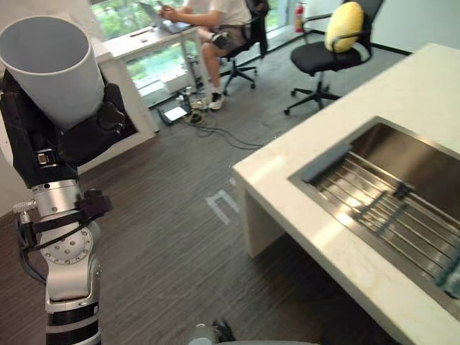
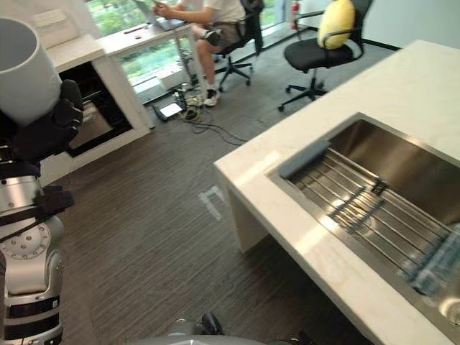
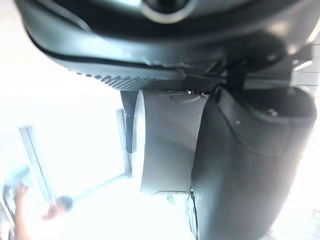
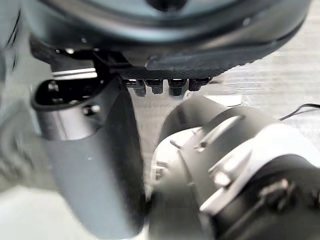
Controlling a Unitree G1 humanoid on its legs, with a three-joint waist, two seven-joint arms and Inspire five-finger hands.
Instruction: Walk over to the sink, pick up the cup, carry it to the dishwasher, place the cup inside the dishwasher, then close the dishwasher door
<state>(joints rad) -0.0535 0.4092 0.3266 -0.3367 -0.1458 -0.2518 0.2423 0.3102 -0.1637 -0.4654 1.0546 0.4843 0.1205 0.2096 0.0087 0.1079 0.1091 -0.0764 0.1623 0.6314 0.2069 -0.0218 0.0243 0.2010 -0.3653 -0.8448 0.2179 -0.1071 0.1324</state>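
The left hand (image 1: pixel 68 140) was raised well to the left of the sink (image 1: pixel 413 152), apart from it, with the dark floor between. Its fingers were curled round the lower part of a pale grey cup (image 1: pixel 54 65), which stood upright with its open mouth on top and rose clear above the hand. In the left wrist view the cup's side lay pressed close against the thumb. The right hand (image 4: pixel 95 170) showed in its own wrist view, but whether it was open or closed could not be told there.

The sink was a steel basin sunk into a pale stone counter (image 1: pixel 287 169). A wire rack (image 1: pixel 388 208) lay across the basin, and a grey bar (image 1: pixel 325 163) rested on the sink's left corner.

On the floor left of the sink, just off the counter's end, was a white tape mark (image 1: pixel 224 205). Farther left of the sink stood a white cabinet (image 2: pixel 118 90) with a dark opening in its front.

Beyond the sink, a black office chair (image 1: pixel 323 57) carried a yellow cushion (image 1: pixel 343 25) against its back. Farther still from the sink, a person (image 1: pixel 215 21) sat on another chair at a white desk (image 1: pixel 144 43) by the window, with cables on the floor below.
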